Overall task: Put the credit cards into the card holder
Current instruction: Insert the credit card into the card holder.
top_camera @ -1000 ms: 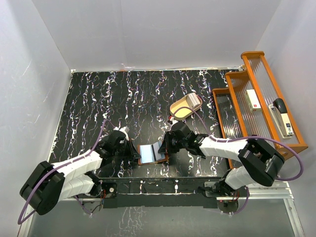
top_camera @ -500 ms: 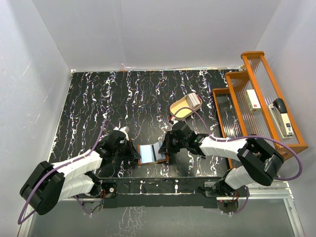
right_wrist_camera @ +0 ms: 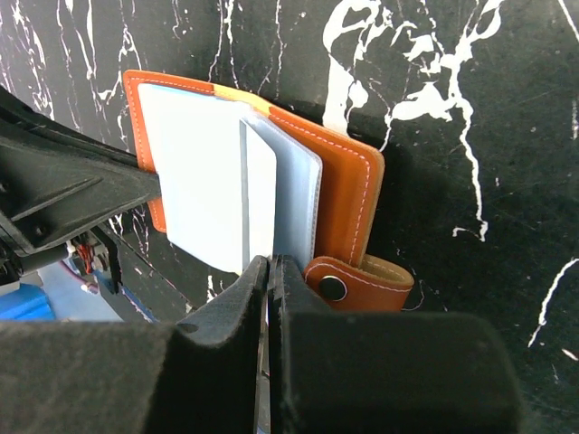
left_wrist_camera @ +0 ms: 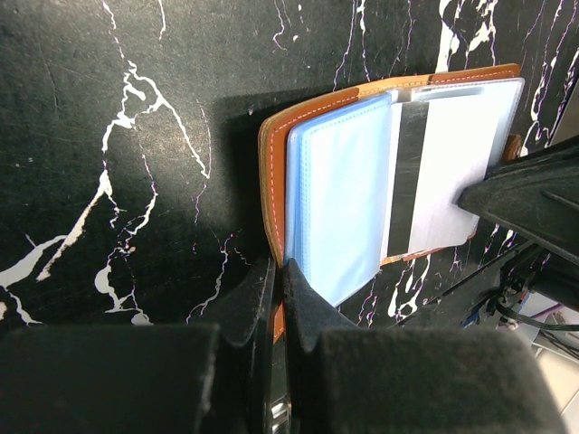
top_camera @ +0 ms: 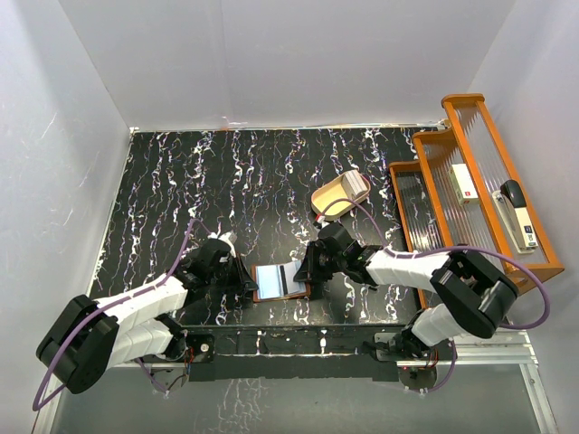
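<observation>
The card holder [top_camera: 271,282] lies open near the table's front edge, a brown wallet with grey-blue sleeves. It also shows in the left wrist view [left_wrist_camera: 336,194] and the right wrist view [right_wrist_camera: 348,194]. My left gripper [top_camera: 246,279] is shut on its brown left cover edge [left_wrist_camera: 277,271]. My right gripper [top_camera: 306,271] is shut on the edge of a sleeve [left_wrist_camera: 452,167]. The sleeve is white with a dark stripe and lies over the wallet's right half [right_wrist_camera: 204,172]. No orange-and-blue card is in view.
A tan oval tray [top_camera: 331,201] holding a white block [top_camera: 355,187] stands behind the right arm. An orange tiered rack [top_camera: 457,136] along the right edge holds a stapler [top_camera: 516,212] and a white box [top_camera: 464,181]. White walls enclose the table.
My right gripper has shifted slightly to the right, and the sleeve lies further over. The left gripper has not moved.
</observation>
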`<action>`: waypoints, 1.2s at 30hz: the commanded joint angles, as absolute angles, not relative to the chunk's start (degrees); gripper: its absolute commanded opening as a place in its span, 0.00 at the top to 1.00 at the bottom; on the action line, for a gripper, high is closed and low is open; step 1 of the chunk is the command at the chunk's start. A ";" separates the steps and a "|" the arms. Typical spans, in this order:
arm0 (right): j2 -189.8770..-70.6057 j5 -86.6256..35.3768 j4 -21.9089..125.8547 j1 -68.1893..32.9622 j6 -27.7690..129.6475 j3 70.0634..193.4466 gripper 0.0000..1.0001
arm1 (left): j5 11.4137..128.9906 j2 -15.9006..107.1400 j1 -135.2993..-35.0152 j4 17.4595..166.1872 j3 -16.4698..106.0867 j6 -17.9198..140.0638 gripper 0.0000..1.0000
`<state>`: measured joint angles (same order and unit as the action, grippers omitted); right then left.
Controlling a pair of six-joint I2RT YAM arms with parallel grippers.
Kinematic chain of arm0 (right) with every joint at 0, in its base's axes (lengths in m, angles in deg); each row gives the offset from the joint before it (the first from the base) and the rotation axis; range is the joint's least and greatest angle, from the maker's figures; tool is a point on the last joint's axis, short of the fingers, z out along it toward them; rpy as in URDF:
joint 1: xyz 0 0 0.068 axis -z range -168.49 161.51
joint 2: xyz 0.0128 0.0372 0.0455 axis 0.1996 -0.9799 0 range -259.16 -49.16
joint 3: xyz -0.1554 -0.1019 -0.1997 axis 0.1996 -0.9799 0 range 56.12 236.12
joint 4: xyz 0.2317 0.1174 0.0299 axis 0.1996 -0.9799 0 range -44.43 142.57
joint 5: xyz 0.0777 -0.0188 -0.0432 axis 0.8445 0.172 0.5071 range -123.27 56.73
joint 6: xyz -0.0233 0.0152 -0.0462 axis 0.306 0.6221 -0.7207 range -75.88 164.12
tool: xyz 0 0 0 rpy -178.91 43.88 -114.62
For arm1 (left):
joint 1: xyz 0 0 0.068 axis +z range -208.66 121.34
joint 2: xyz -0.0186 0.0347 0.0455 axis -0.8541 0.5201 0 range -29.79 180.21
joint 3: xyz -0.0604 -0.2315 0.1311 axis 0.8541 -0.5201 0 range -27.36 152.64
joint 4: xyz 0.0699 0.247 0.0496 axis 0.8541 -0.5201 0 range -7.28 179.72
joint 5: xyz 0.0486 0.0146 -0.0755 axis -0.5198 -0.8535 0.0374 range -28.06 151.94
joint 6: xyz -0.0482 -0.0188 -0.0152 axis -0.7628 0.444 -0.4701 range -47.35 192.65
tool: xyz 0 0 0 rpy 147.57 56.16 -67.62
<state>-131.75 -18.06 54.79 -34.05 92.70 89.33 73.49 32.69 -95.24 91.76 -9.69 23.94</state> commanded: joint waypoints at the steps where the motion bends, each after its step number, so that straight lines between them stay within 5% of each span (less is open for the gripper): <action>1: -133.23 -16.75 57.48 -33.51 92.66 88.72 1.00 | 73.27 32.96 -95.48 89.95 -9.89 24.10 1.00; 36: -135.47 -12.76 61.38 -32.86 95.89 88.71 0.98 | 74.66 33.27 -95.48 92.92 -10.63 22.11 1.00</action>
<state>-135.81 -11.88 60.12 -32.63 95.08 89.00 73.91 32.93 -95.24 92.38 -9.73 22.96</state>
